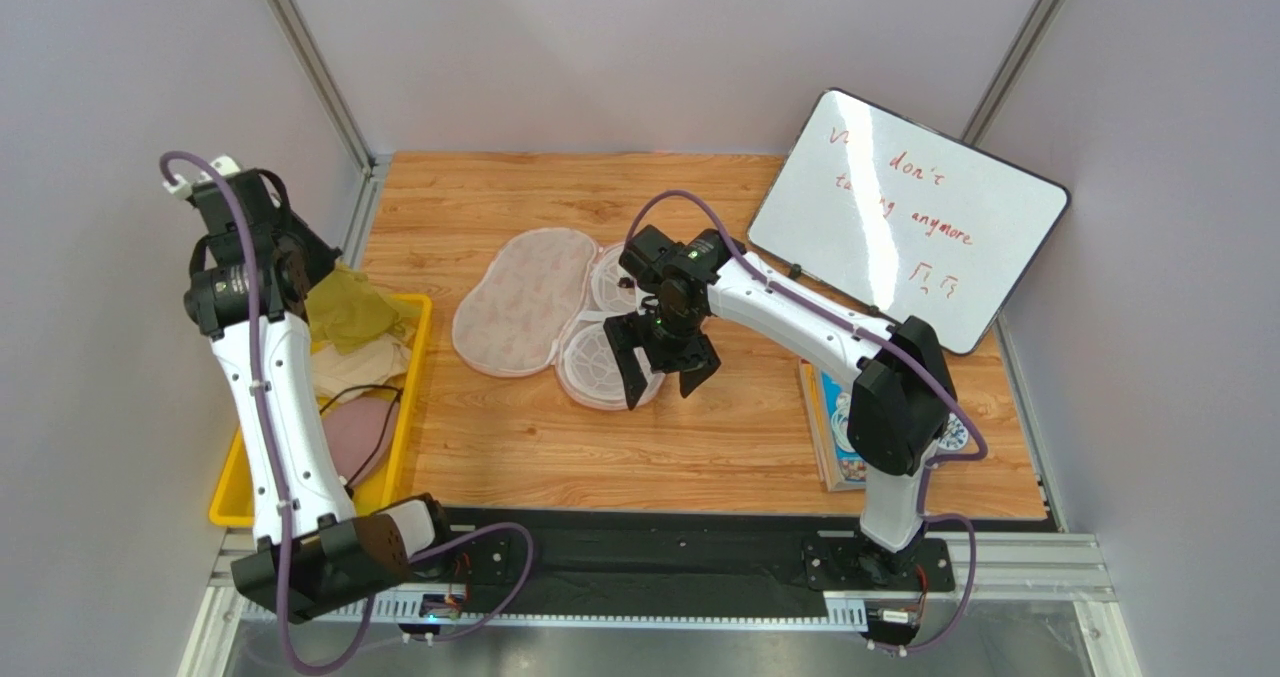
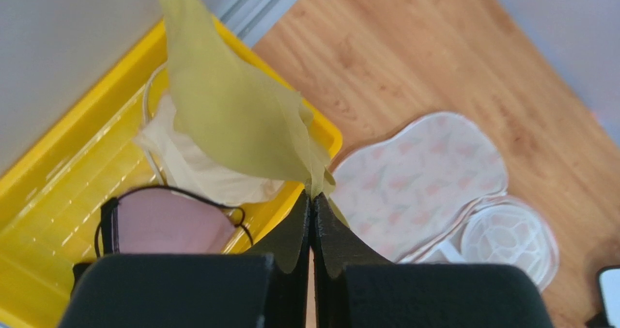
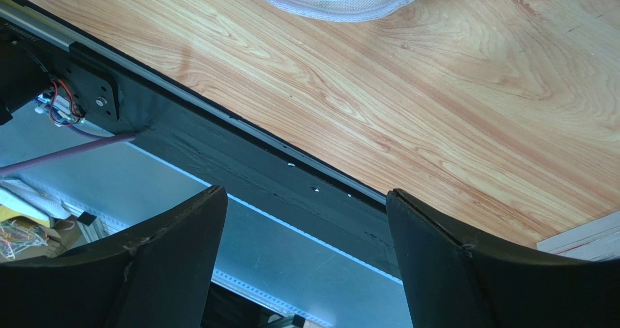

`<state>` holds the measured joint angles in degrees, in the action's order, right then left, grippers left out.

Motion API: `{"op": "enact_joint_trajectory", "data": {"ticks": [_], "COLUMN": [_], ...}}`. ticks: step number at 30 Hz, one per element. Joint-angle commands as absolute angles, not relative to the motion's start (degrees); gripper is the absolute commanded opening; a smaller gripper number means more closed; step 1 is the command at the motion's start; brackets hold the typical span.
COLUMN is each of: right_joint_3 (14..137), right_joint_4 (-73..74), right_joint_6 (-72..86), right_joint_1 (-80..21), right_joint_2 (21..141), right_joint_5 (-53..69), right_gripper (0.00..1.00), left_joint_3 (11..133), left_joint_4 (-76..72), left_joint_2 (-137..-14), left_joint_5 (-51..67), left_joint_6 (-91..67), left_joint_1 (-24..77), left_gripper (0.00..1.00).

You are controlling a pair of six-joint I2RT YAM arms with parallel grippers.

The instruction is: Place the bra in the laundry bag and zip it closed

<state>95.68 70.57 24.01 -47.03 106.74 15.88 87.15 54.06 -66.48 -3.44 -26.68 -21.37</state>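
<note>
1. We see a yellow plastic bin (image 1: 229,509) at the left edge of the worktop (image 1: 676,437). The dusty-pink bra (image 1: 358,434) lies in its near part, cup up, with the thin black strap looping round it.
2. Farther back in the same bin lies a pale beige garment (image 1: 361,365), just beyond the bra.
3. The laundry bag (image 1: 526,299) lies open on the worktop, right of the bin and apart from it. Its leaf-printed half is on the left and its two white mesh domes (image 1: 589,365) are on the right. We see nothing inside it.
4. The left arm rises steeply over the bin. Its left pincer (image 2: 311,219) is pressed together, pinching an edge of a yellow-green garment (image 2: 225,117) that hangs over the bin's far end.
5. The right arm reaches left and far across the worktop. Its right pincer (image 1: 664,374) is spread wide and holds nothing. It hovers above the worktop, clear of the nearer mesh dome; it does not touch it.
6. The worktop is light wood, with a black strip and a metal rail along the near edge.
7. A whiteboard (image 1: 909,220) with red handwriting leans in the far right corner. A flat blue-and-white item (image 1: 831,422) lies partly hidden under the right arm.
8. Pale grey panels enclose the far, left and right sides.
</note>
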Motion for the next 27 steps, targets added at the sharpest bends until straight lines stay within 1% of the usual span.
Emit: {"op": "enact_joint_trajectory", "data": {"ticks": [1,5,8,16,17,18,19,20,21,22,23,24,25,27], "right_joint_3": [97.21,97.65,97.65,96.07,96.06,96.15,96.15,96.33,96.33,96.33,96.15,95.98,95.89,95.36], "right_joint_4": [71.28,70.93,70.66,69.43,69.26,69.34,69.35,69.26,69.26,69.17,69.08,69.0,68.91,68.64], "right_joint_6": [24.35,24.43,24.43,24.26,24.34,24.17,24.17,24.26,24.17,24.17,24.08,24.08,24.0,23.91], "right_joint_1": [-47.29,-47.2,-47.29,-47.29,-47.29,-47.29,-47.29,-47.29,-47.29,-47.29,-47.29,-47.29,-47.29,-47.29], "right_joint_2": [105.73,106.43,106.87,107.4,107.49,107.58,107.75,107.93,108.02,108.1,108.28,108.37,108.46,108.81], "right_joint_5": [15.03,15.82,16.08,17.4,17.49,17.58,17.84,18.02,18.1,18.45,18.63,18.72,18.98,19.33], "right_gripper": [0.87,0.87,0.87,0.87,0.87,0.87,0.87,0.87,0.87,0.87,0.87,0.87,0.87,0.87], "left_joint_3": [80.61,77.09,75.86,74.62,74.62,74.62,75.32,75.58,75.93,76.29,76.38,76.29,75.85,75.06], "left_joint_4": [48.79,50.18,51.77,52.3,52.21,52.29,53.77,54.83,55.71,57.98,59.23,60.2,61.34,62.48], "left_joint_2": [-69.51,-77.06,-80.23,-82.27,-82.27,-82.44,-82.62,-83.23,-83.32,-83.32,-82.97,-82.45,-81.83,-79.38], "left_joint_5": [-3.35,-0.54,-1.75,-3.16,-3.6,-3.86,-4.65,-6.57,-7.29,-7.82,-8.69,-8.61,-8.87,-9.66], "left_joint_6": [-25.05,-25.84,-26.1,-25.49,-25.49,-25.75,-26.36,-26.89,-27.42,-28.81,-29.52,-30.14,-31.02,-31.99], "left_joint_1": [-22.67,-24.96,-25.49,-26.98,-27.07,-26.98,-27.07,-27.16,-27.16,-27.25,-27.33,-27.42,-27.42,-27.68], "left_gripper": [0.0,0.0,0.0,0.0,0.01,0.08,0.28,0.35,0.4,0.47,0.51,0.64,0.66,0.66]}}
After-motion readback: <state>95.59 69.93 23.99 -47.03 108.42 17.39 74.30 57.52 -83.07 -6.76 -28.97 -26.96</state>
